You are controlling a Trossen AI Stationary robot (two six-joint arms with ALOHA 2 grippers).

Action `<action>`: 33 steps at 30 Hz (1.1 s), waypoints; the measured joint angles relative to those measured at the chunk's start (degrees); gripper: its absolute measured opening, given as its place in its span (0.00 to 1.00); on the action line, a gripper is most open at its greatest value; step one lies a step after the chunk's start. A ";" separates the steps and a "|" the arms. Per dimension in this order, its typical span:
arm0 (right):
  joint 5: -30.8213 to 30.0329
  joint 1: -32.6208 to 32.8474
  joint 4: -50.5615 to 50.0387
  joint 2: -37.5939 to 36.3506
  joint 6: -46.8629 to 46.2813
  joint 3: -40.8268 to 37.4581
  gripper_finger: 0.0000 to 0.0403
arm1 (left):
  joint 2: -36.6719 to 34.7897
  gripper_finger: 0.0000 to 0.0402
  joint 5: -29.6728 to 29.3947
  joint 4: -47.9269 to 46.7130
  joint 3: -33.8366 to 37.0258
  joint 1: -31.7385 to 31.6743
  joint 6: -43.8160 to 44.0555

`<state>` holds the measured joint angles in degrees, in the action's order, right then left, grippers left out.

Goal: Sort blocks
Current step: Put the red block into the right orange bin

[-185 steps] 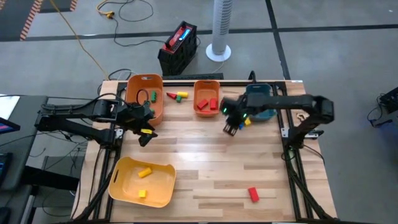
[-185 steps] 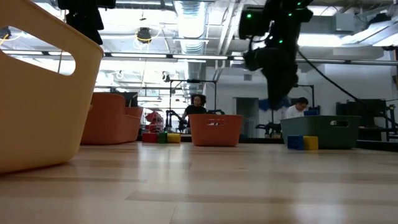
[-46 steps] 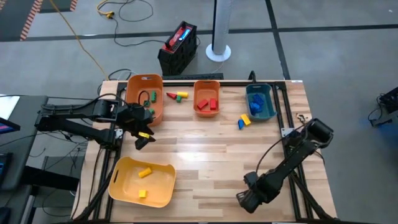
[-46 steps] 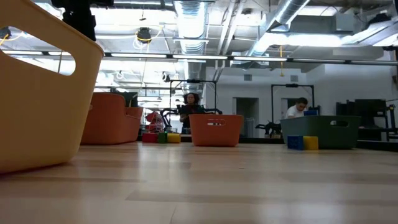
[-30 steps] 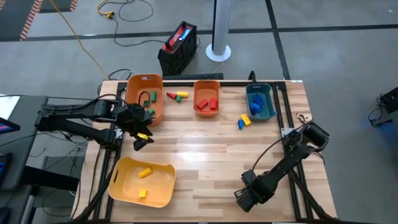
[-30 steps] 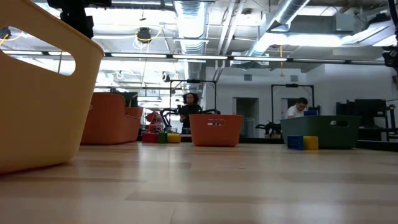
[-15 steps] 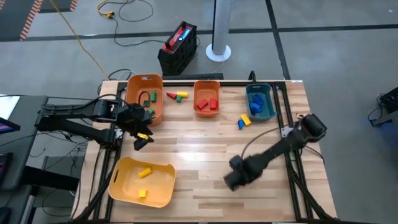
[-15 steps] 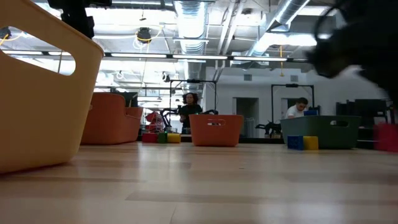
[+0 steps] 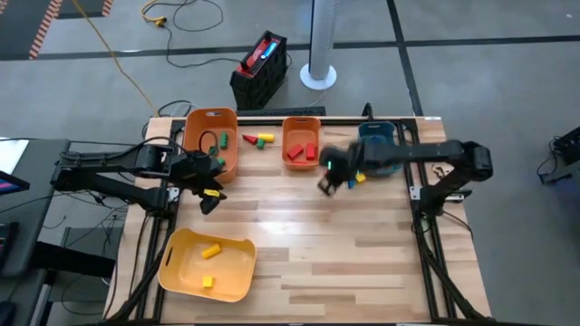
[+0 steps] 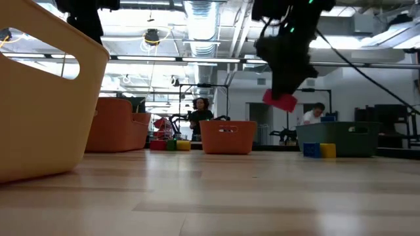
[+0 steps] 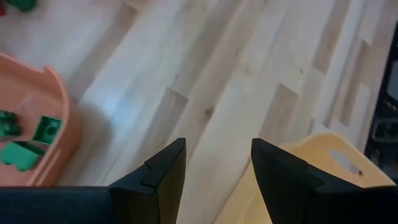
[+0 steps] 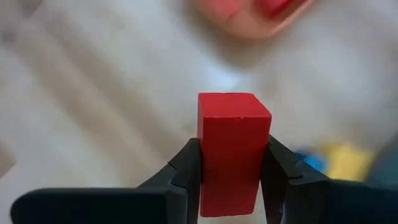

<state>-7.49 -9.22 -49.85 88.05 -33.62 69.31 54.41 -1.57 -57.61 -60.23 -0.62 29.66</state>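
The pale wooden plank table (image 9: 299,244) carries four plastic bins; a big yellow bin (image 9: 207,264) near the front left holds two small yellow blocks (image 9: 210,251); at the back stand a large orange bin (image 9: 214,142) with green blocks (image 11: 37,134) inside, a smaller orange bin (image 9: 301,143) with red blocks (image 9: 303,152), and a teal bin (image 9: 379,149); loose red, green and yellow bricks (image 9: 259,139) lie between the two orange bins; a blue and yellow pair (image 10: 319,150) sits on the table just beside the teal bin. The left gripper (image 9: 210,198) hangs near the large orange bin, fingers (image 11: 283,174) spread apart and empty. The right gripper (image 12: 231,171) hovers above the table just in front of the smaller orange bin, clamped on a small red rectangular plastic block (image 12: 233,149), held clear of the table.
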 joint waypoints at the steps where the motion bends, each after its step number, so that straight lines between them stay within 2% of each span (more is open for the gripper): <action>1: 0.14 -2.65 -0.23 0.04 2.78 0.70 0.29 | 0.00 0.44 -0.59 0.43 0.00 0.00 0.63; 6: 2.86 -12.02 -0.26 3.40 15.27 7.41 0.29 | 0.00 0.44 -3.05 2.08 0.00 -0.10 2.96; 10: 3.25 -16.13 -0.60 8.89 22.92 14.48 0.29 | 0.00 0.44 -3.92 2.07 0.00 -1.21 4.89; 15: 7.89 -19.90 -0.58 16.79 29.97 22.42 0.29 | 0.00 0.44 -4.04 2.10 0.00 -2.65 7.29; 22: 12.25 -21.51 -1.15 25.00 34.18 28.31 0.29 | 0.00 0.44 -4.01 2.15 0.00 -2.99 10.53; 26: 12.37 -20.80 -1.07 27.50 35.44 28.95 0.30 | 0.00 0.44 -4.51 2.17 0.00 -2.99 11.60; 29: 12.36 -20.65 -0.79 27.70 35.63 28.95 0.34 | 0.00 0.44 -4.96 3.48 0.00 -4.01 11.94; 33: 12.35 -20.86 0.41 27.10 34.76 29.00 0.43 | 0.18 0.44 -2.98 8.22 -0.01 -8.41 10.86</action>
<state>4.86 -30.08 -49.44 115.15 1.15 98.30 54.59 -4.54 -49.39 -60.24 -9.03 40.52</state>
